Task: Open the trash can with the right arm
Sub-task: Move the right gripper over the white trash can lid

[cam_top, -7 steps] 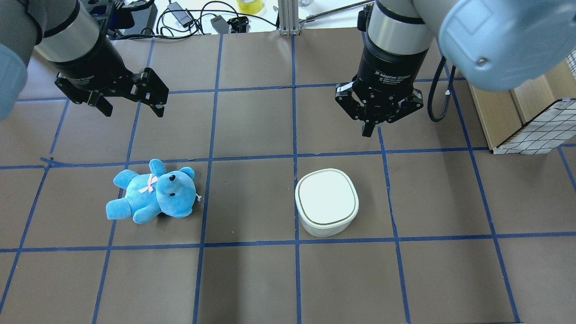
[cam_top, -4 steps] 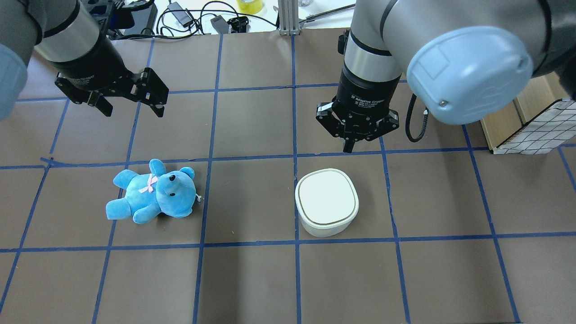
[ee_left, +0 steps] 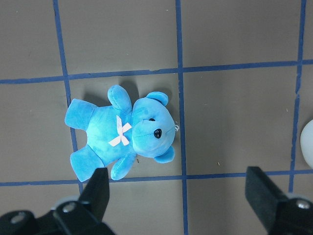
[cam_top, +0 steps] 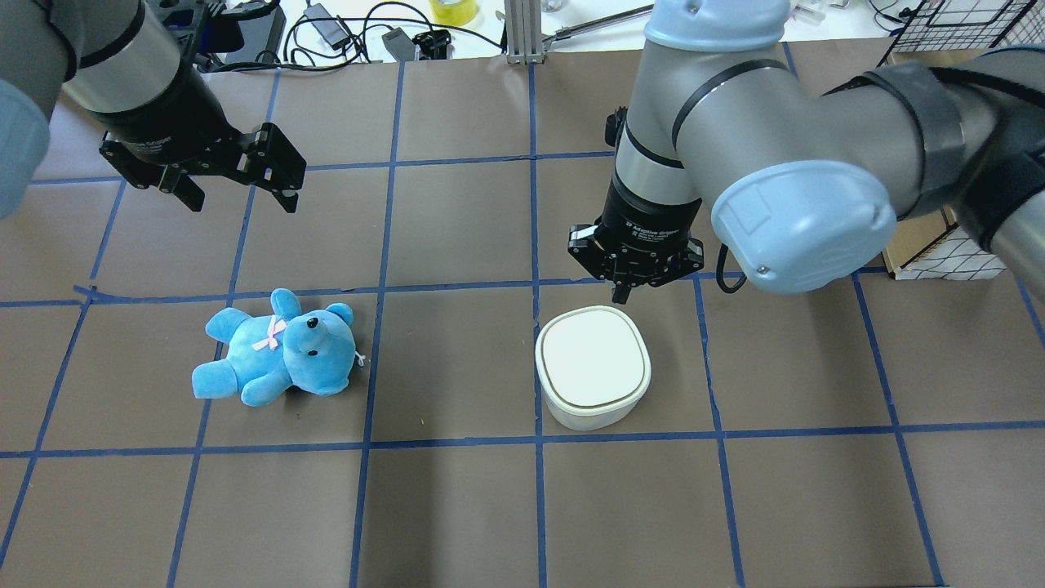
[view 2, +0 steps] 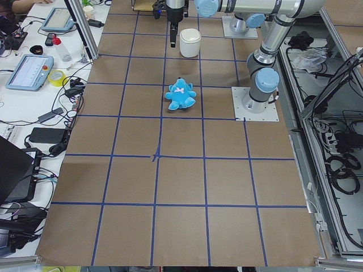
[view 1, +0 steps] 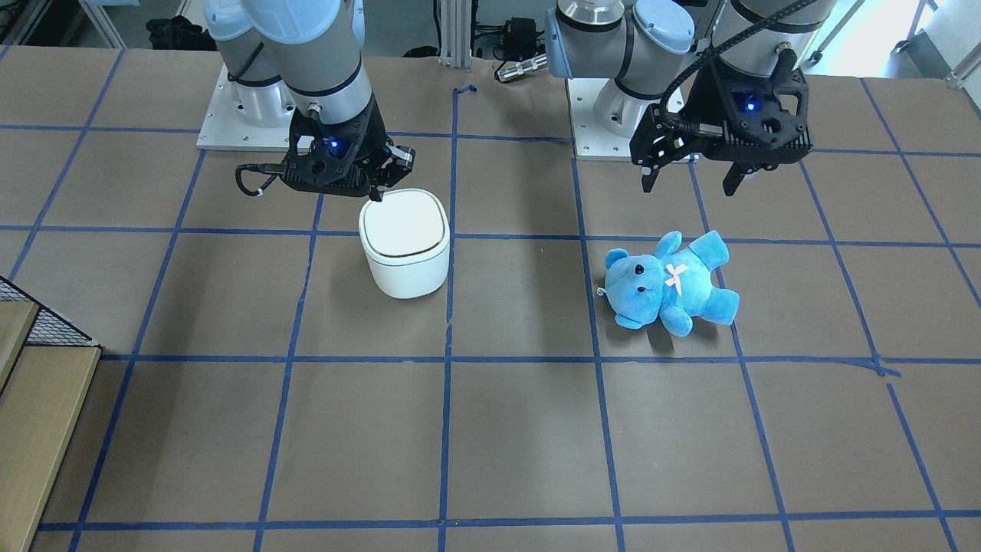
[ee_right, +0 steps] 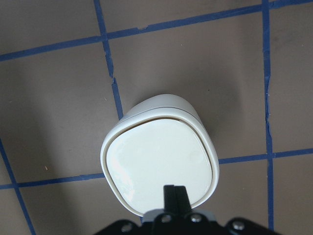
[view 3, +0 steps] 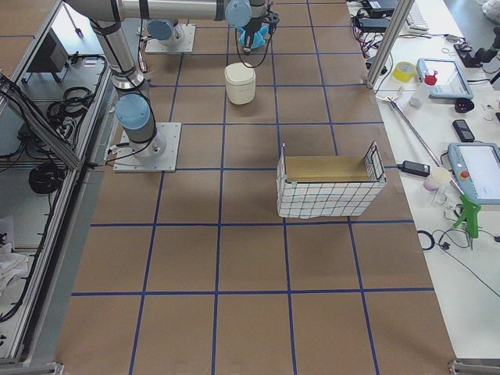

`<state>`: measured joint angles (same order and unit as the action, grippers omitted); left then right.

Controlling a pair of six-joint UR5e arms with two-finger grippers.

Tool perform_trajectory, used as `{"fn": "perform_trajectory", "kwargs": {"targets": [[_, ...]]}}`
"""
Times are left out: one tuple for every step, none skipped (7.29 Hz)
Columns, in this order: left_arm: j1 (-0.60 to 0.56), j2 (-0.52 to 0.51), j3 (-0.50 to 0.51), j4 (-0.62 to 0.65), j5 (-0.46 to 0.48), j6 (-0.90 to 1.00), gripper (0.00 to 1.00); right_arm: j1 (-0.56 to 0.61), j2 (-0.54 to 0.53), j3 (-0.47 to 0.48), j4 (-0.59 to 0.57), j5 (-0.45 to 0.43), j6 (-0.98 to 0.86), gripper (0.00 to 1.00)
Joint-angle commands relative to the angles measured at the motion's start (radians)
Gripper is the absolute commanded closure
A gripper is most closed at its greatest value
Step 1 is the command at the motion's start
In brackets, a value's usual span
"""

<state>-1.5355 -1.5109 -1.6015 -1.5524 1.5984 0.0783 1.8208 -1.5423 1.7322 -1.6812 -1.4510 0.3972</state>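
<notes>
The white trash can (cam_top: pixel 592 365) stands on the brown table with its lid closed; it also shows in the front view (view 1: pixel 405 241) and the right wrist view (ee_right: pixel 159 161). My right gripper (cam_top: pixel 620 296) is shut and empty, pointing down. Its fingertips hang at the can's far rim (view 1: pixel 375 196), the one away from the robot's base. In the right wrist view the closed fingers (ee_right: pixel 174 195) lie over the lid's edge. I cannot tell whether they touch it. My left gripper (cam_top: pixel 238 194) is open and empty, high above the table and away from the can.
A blue teddy bear (cam_top: pixel 277 347) lies on its back left of the can, below my left gripper (ee_left: pixel 178 196) in the left wrist view. A wire-sided wooden crate (cam_top: pixel 939 241) stands at the table's right edge. Cables (cam_top: pixel 351 33) lie along the far edge.
My right arm has moved down and left toward the trash can, bringing the shut gripper to the can's far rim. The left arm, the teddy and the can have not moved.
</notes>
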Motion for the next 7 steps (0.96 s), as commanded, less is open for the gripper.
{"fn": "perform_trajectory", "kwargs": {"targets": [[0.000,0.000,0.000,0.000,0.000,0.001,0.00,0.000,0.002,0.062,-0.087,0.001,0.003,1.00],[0.000,0.000,0.000,0.000,0.000,0.000,0.00,0.000,-0.002,0.102,-0.116,0.000,0.011,1.00],[0.000,0.000,0.000,0.000,0.000,0.000,0.00,0.000,-0.005,0.124,-0.118,-0.002,0.017,1.00],[0.000,0.000,0.000,0.000,0.000,0.000,0.00,0.000,-0.005,0.135,-0.117,-0.006,0.028,1.00],[0.000,0.000,0.000,0.000,0.000,0.000,0.00,0.002,-0.007,0.154,-0.117,0.000,0.047,1.00],[0.000,0.000,0.000,0.000,0.000,0.000,0.00,0.005,-0.010,0.170,-0.120,-0.002,0.080,1.00],[0.000,0.000,0.000,0.000,0.000,0.000,0.00,0.024,-0.010,0.170,-0.120,-0.002,0.095,1.00]]}}
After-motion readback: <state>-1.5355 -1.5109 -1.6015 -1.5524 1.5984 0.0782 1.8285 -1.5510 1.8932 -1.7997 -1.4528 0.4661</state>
